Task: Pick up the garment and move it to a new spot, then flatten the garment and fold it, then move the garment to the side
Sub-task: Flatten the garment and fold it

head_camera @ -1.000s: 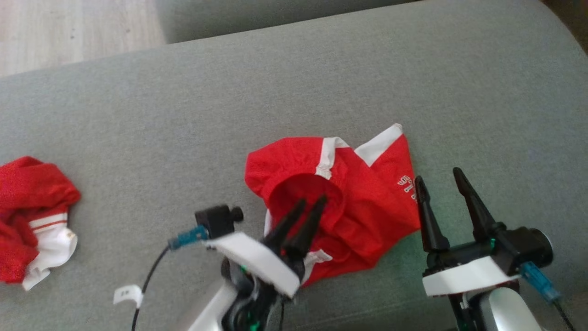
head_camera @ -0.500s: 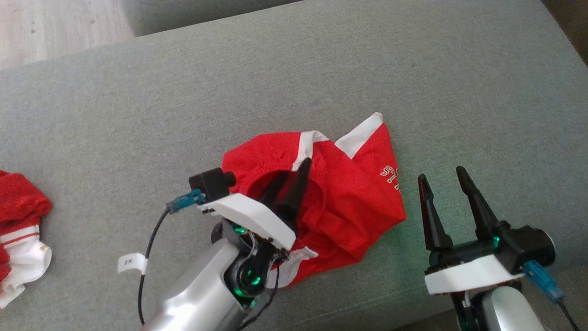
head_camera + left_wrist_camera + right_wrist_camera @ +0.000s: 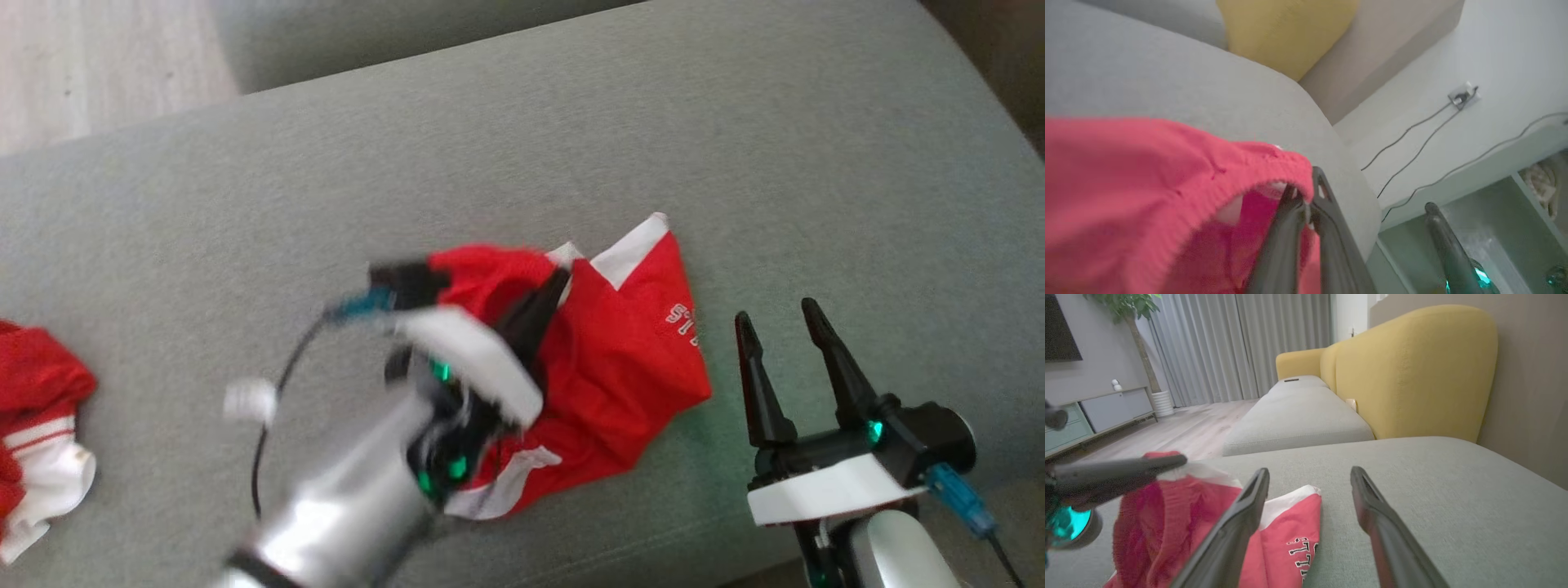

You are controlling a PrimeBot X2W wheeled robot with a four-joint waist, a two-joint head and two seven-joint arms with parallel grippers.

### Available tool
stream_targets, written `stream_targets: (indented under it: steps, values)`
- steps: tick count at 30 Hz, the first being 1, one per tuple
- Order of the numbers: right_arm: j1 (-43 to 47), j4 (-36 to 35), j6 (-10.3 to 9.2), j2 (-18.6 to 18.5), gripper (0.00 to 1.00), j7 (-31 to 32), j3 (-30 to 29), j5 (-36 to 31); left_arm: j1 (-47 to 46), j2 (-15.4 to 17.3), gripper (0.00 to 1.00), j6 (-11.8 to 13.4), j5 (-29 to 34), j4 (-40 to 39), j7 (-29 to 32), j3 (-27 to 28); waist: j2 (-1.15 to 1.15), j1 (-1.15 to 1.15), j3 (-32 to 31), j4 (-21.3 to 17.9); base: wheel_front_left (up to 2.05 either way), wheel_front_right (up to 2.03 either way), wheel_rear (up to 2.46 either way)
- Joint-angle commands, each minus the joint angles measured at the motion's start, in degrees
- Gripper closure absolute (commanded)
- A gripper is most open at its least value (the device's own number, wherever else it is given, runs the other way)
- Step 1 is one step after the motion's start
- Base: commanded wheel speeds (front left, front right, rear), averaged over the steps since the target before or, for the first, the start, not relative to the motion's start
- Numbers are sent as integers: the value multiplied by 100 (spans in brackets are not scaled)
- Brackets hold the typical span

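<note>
**Head view.** The red fabric garment with white trim and white lettering (image 3: 629,359) lay crumpled near the middle of the grey upholstered sofa seat (image 3: 735,122). I had the left gripper (image 3: 558,279) over the garment's left part, with its two dark fingers (image 3: 535,310) pressed together on the red ribbed rim. A second before, those fingers stood slightly apart inside the garment's round opening. Half a second before, they reached deeper into it. Here they were closed, and the opening still gaped, its rim raised in an arch to the fingertips. The left arm appeared smeared by motion, whereas it was sharp earlier. The right gripper (image 3: 774,312) hovered just beside the garment's right edge, its fingers spread wide and holding nothing, as in both earlier frames. A second red and white garment (image 3: 37,433) lay well apart at the seat's left margin.

**Left wrist view.** The fingers met at their tips on the ribbed rim, and the red cloth draped toward the camera above the seat.

**Right wrist view.** The right gripper's open fingers (image 3: 1241,514) framed bare seat fabric. The garment's lettered corner lay beside the left-hand finger of that view. A yellow padded backrest (image 3: 1412,367) stood behind.
</note>
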Motion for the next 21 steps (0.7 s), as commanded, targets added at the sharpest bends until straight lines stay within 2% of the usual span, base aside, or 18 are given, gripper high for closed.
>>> stream_targets:
  steps: [1,7,12,15,21]
  values:
    - [-234,-166,43,-21,0,-63,147,45,-632,80,100,-68,86,-203,62,142,0,0,-49,-100,0,0,0]
    - [-178,-90,43,-21,0,-63,222,48,-2078,161,100,-296,166,-280,823,41,0,0,-185,-244,0,0,0]
    - [-94,-167,43,-21,0,-63,169,21,-2673,300,100,-344,-168,-716,1270,70,0,0,-287,0,0,0,0]
    - [-40,-222,43,-21,0,-63,152,-12,-2500,635,100,-347,-383,-1103,1491,-12,0,0,-309,261,0,0,0]
    - [30,-326,43,-20,0,-63,94,-108,-1265,1632,100,-285,-665,-1621,1824,-322,0,0,-174,863,0,0,0]
